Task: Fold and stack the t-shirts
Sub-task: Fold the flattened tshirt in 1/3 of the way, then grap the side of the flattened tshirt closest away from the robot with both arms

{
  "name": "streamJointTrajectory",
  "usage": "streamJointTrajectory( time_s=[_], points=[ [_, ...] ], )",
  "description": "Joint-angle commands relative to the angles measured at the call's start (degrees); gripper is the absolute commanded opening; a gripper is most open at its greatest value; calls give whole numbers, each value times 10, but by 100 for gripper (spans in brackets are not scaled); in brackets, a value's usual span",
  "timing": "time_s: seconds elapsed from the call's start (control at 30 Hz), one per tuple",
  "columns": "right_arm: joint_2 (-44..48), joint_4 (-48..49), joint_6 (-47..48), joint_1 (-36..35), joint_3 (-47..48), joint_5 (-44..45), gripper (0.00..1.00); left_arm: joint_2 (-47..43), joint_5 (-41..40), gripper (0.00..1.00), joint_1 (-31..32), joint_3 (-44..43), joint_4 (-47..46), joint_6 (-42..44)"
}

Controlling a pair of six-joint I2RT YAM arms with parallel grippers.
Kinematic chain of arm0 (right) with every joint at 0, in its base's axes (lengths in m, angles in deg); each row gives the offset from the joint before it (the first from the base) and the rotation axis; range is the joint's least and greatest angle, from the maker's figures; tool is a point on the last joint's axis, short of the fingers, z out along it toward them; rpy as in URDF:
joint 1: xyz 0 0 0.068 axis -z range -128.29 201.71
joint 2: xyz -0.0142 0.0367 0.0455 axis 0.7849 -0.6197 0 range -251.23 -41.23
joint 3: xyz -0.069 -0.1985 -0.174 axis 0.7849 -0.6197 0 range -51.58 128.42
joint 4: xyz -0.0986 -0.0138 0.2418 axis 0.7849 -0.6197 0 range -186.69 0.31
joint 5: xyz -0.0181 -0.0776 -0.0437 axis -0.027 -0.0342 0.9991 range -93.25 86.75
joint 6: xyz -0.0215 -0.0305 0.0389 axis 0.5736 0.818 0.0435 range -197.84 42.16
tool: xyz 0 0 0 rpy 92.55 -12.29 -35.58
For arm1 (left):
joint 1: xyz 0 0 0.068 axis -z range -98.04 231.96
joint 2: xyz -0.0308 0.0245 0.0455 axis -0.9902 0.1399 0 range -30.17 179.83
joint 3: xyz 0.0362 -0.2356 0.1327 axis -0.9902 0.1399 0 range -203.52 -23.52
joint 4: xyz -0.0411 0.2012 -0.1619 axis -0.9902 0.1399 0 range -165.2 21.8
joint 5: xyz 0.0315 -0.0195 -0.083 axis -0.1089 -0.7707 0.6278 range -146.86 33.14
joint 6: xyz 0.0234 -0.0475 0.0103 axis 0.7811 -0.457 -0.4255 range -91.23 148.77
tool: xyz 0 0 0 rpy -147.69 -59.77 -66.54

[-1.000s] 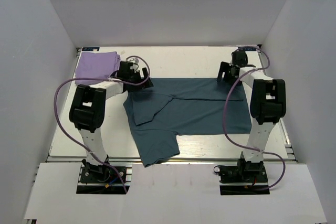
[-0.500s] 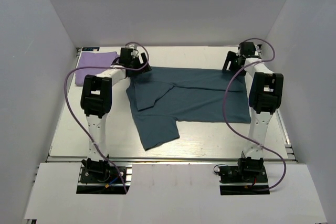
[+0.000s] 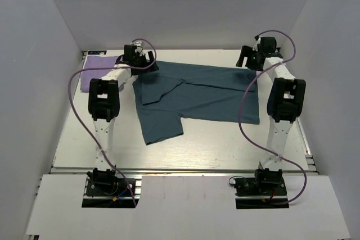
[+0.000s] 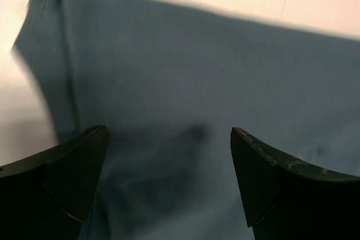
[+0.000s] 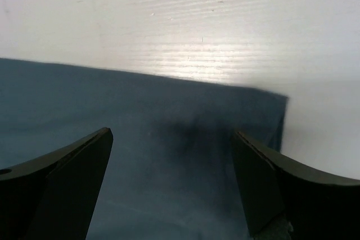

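Mostly smooth slate-blue tee (image 3: 202,96) covers pale woodgrain table (image 3: 225,150).

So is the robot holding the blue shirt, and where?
No, nothing is held. The left gripper and the right gripper are both open above the far edge of the blue t-shirt.

A pale wood-grain bench (image 3: 214,150) stands between plain grey walls (image 3: 34,82), a white panel (image 3: 185,206) along its near edge
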Motion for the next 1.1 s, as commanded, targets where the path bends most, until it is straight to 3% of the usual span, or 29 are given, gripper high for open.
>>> streamJointTrajectory(
  time_s=[0.0, 0.07, 0.23, 0.3, 0.53, 0.67, 0.83, 0.97, 1.07],
  points=[
    [162, 13, -3, 1, -54, 29, 90, -191, -40, 100, 2, 77, 21, 37],
    [201, 10, -44, 4, -120, 52, 90, -258, -78, 100, 14, 167, 34, 42],
    [383, 17, -132, 5, -401, 137, 90, -498, -56, 100, 26, 437, 13, -31],
    [454, 19, -162, 6, -446, 158, 90, -558, -46, 100, 40, 535, 3, -39],
    [608, -6, -198, 6, -595, 200, 90, -723, -70, 100, 94, 679, 106, -73],
    [661, -11, -206, 7, -662, 222, 90, -759, -61, 100, 122, 768, 138, -111],
    [706, -9, -206, 7, -690, 246, 90, -752, -64, 97, 143, 807, 120, -124],
    [705, -6, -209, 8, -698, 254, 90, -725, -71, 90, 158, 812, 101, -129],
    [693, -7, -209, 8, -697, 247, 90, -698, -89, 80, 169, 817, 91, -129]
  ],
)
